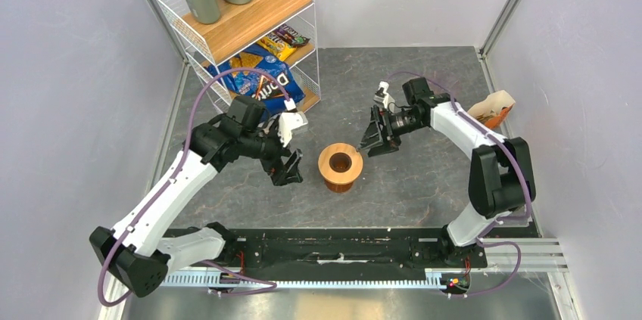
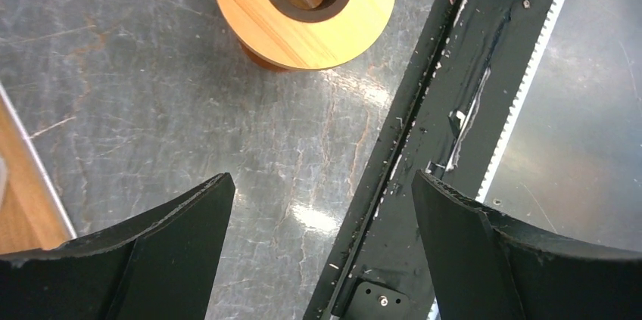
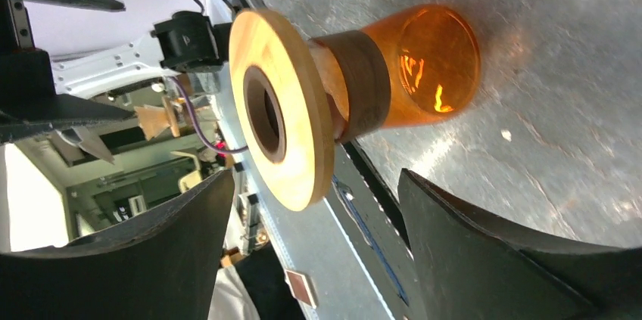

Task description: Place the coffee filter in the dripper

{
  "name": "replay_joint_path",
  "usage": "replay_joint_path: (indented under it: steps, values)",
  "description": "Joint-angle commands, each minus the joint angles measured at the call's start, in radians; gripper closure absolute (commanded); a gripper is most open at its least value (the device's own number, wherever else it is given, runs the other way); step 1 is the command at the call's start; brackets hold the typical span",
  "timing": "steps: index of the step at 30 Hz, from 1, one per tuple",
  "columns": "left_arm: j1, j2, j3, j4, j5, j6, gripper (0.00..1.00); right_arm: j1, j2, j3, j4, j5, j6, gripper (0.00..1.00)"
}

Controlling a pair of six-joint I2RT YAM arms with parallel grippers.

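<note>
A wooden ring (image 1: 340, 160) on an orange glass cup (image 3: 424, 63) stands in the middle of the table (image 1: 424, 184). The left gripper (image 1: 288, 172) and the right gripper (image 1: 376, 138) sit close on each side of it, both wide open. A wire shelf (image 1: 250, 32) blocks the far left corner. A paper pack (image 1: 493, 110) sits at the right edge. There is room to pass at the far middle.

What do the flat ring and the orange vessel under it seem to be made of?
The ring is likely wood, light and smooth, with faint grain lines. The vessel is probably amber glass, glossy: it looks translucent and shows bright reflections.
</note>
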Motion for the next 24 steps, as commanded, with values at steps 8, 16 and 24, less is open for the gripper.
replay_joint_path:
  steps: [8,16,24]
  values:
    - [-0.05,0.05,-0.048,0.065,-0.011,0.139,0.07,-0.03,-0.299,-0.03,-0.401,0.206,-0.575,0.12]
    - [-0.058,0.003,-0.236,0.302,0.057,0.286,0.06,0.033,-0.402,-0.153,-0.204,0.306,-0.813,0.06]
    - [-0.058,0.079,-0.293,0.428,0.082,0.39,0.06,0.104,-0.346,-0.184,-0.046,0.306,-0.924,0.05]
